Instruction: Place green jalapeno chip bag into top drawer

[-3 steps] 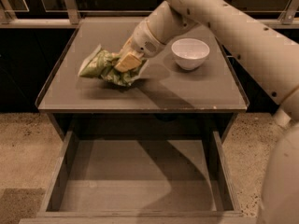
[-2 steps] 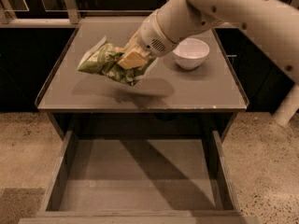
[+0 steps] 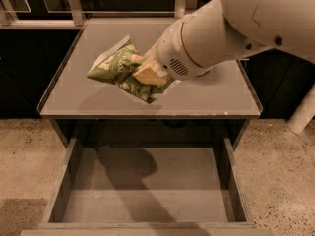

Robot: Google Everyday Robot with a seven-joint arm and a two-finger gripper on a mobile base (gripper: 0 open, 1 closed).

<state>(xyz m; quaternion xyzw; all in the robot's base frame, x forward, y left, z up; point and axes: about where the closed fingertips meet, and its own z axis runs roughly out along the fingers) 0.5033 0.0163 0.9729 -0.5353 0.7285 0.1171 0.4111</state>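
Observation:
The green jalapeno chip bag (image 3: pixel 118 67) is a crumpled green foil bag with white edges. It hangs in the air above the front half of the grey tabletop (image 3: pixel 216 95). My gripper (image 3: pixel 146 73) is shut on the bag's right part, its pale fingers (image 3: pixel 147 74) pinching the foil. The white arm reaches in from the upper right. The top drawer (image 3: pixel 147 200) stands pulled out below the table's front edge, a wide shallow grey box with nothing in it. The arm's shadow falls across its bottom. The white bowl is hidden behind the arm.
A dark cabinet front with metal rails (image 3: pixel 74 1) runs behind the table. Speckled beige floor (image 3: pixel 24 151) lies on both sides of the drawer. A white robot part (image 3: pixel 302 112) stands at the right edge.
The gripper has lifted the bag off the tabletop and carried it toward the table's front edge. The arm now hides the white bowl.

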